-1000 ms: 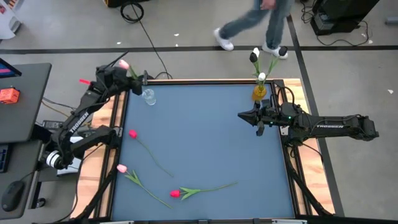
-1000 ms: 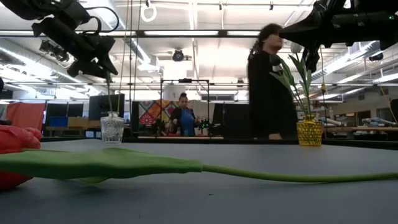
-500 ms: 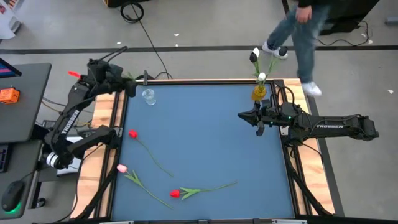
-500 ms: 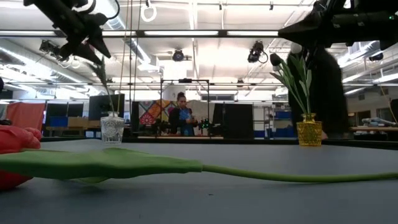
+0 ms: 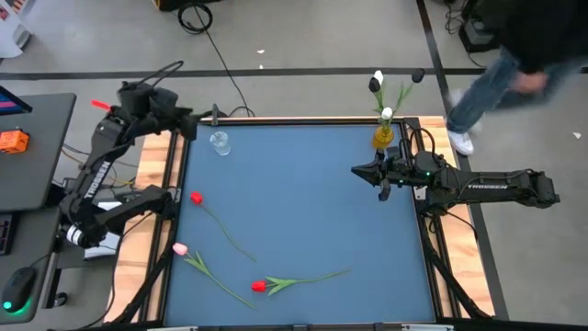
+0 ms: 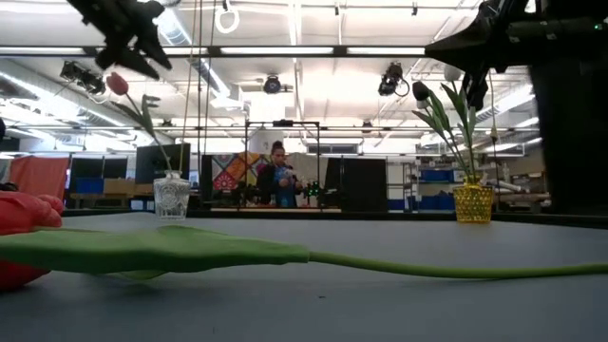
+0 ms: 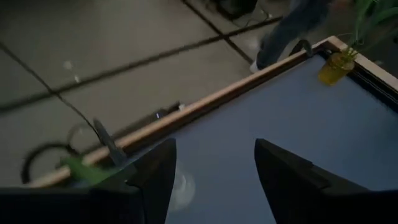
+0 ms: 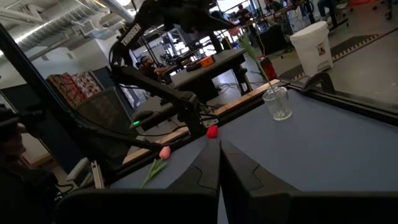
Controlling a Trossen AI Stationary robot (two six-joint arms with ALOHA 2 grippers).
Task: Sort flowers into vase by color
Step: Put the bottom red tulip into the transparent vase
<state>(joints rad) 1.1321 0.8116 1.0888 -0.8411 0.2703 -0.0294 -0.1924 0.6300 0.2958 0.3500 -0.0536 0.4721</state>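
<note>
Landmark: clear glass vase [image 5: 219, 142] at the far left corner of the blue table [image 5: 303, 211].

Left gripper [image 5: 188, 124] sits high, just outside the table edge beside the glass vase. Left wrist view shows its fingers spread, nothing between them. A pink tulip [image 6: 118, 84] stands in the glass vase, head leaning out toward that gripper, thin stem slanting down into the glass.

Right gripper [image 5: 383, 187] hangs over the table's opposite side, across from the glass vase, just in front of a yellow vase [image 5: 383, 138]. In its own wrist view the fingers are pressed together, tips meeting. The yellow vase holds white and black tulips [image 5: 378, 83].

Left on the table, all toward the near edge from the glass vase: a red tulip [image 5: 196, 198], stem running diagonally away from the vase; a pink tulip [image 5: 180, 248] just beyond it, stem parallel; a second red tulip [image 5: 259, 286] farthest, stem lying across the table toward the right arm's side.

Judgement: the first red tulip lies nearest the left gripper, on the left arm's side; the grip should cross its diagonal stem.

Materials: stems thin, limp-looking, green, with flat leaves; heads small, soft. Glass vase cut and faceted; yellow vase textured, translucent. Table surface matte.
</note>
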